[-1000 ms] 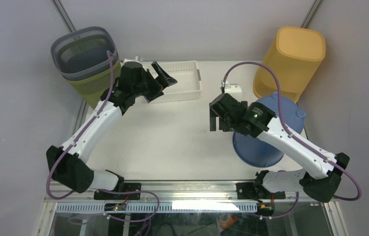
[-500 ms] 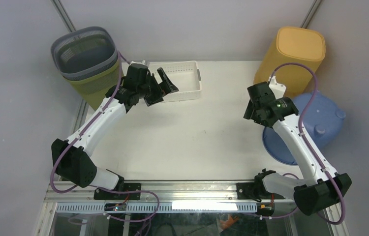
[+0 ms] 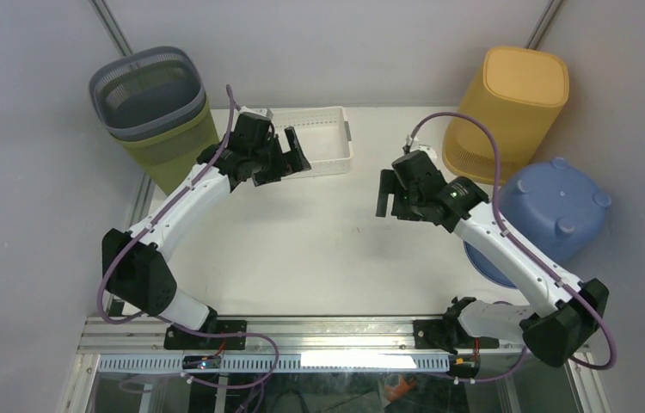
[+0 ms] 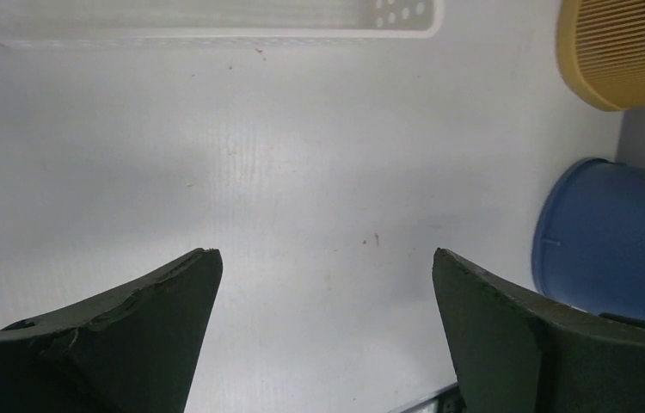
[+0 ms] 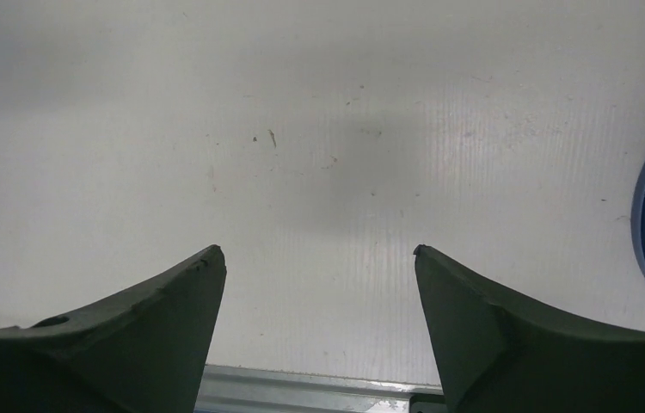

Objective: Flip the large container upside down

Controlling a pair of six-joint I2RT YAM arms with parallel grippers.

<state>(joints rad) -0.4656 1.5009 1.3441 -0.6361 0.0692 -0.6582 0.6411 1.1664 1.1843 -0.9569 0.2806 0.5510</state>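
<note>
Container now stands base-up, flat on its rim, at 3 o'clock off the bench edge, shifted outward since a second ago. My right gripper is released and empty, swung back to centre; left gripper spread too. Flip looks done.

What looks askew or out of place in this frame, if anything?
The blue container at the right edge of the table: its footed base faces up, yet it only seems tilted and sits flat on its rim, with the outside of the rim showing on its near-left side. Nothing looks spilled or damaged.
</note>
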